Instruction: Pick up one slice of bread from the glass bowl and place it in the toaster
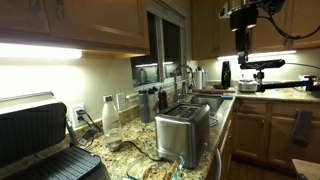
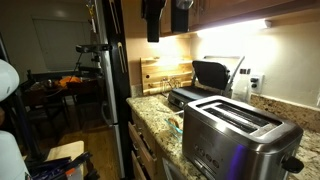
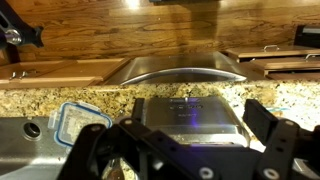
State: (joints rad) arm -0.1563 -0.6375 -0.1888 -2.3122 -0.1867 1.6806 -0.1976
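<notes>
The shiny steel toaster (image 1: 182, 130) stands on the granite counter; it fills the near right in an exterior view (image 2: 240, 135). In the wrist view the toaster (image 3: 190, 112) lies straight below, between my fingers. My gripper (image 1: 243, 40) hangs high above the counter, open and empty, and also shows at the top of an exterior view (image 2: 152, 20) and in the wrist view (image 3: 175, 128). The glass bowl (image 1: 142, 168) sits on the counter beside the toaster, and its bluish rim shows in the wrist view (image 3: 75, 120). I can make out the slice of bread in the glass bowl.
A black contact grill (image 1: 40, 135) with a raised lid (image 2: 208, 72) stands at one end of the counter. A clear bottle with a white cap (image 1: 110, 115) is by the wall. A sink (image 1: 212, 100) lies beyond the toaster. Wooden boards (image 2: 165, 75) lean on the wall.
</notes>
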